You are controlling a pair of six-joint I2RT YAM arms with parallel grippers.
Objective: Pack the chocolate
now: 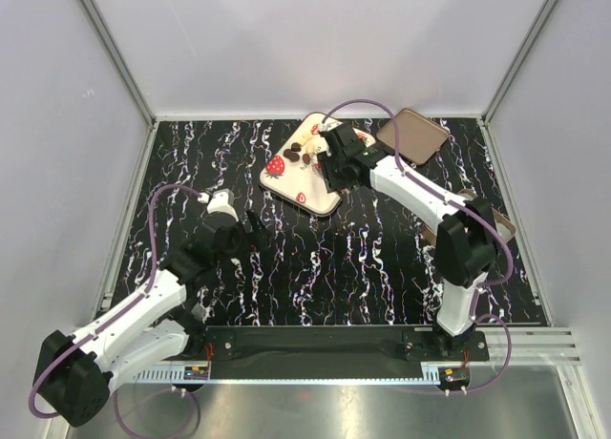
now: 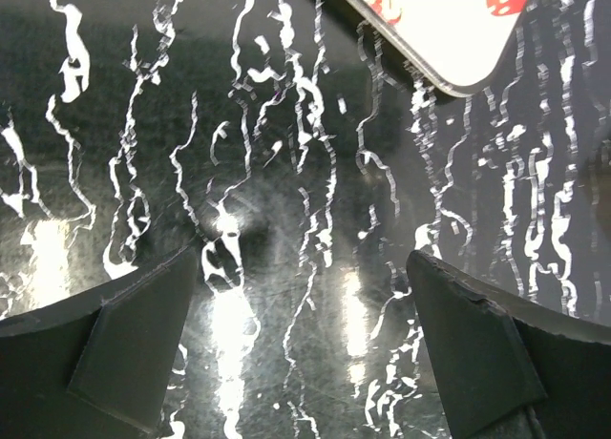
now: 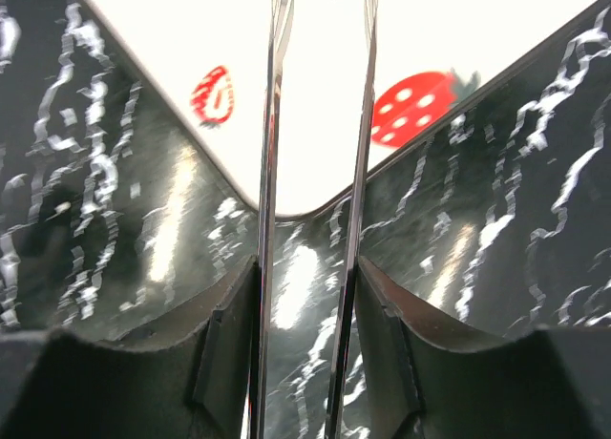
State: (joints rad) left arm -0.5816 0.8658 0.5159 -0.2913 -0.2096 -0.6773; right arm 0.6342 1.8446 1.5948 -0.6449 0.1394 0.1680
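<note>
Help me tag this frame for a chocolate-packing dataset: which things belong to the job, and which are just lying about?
Job: chocolates; the strawberry-print tray they sit on; metal tweezers, clamped in the right gripper.
Lying about, seemingly: brown lid beside the tray, untouched; left gripper, open over the table.

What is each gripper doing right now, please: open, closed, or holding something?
The left gripper is open, with nothing between its fingers.
The right gripper is closed on metal tweezers.
</note>
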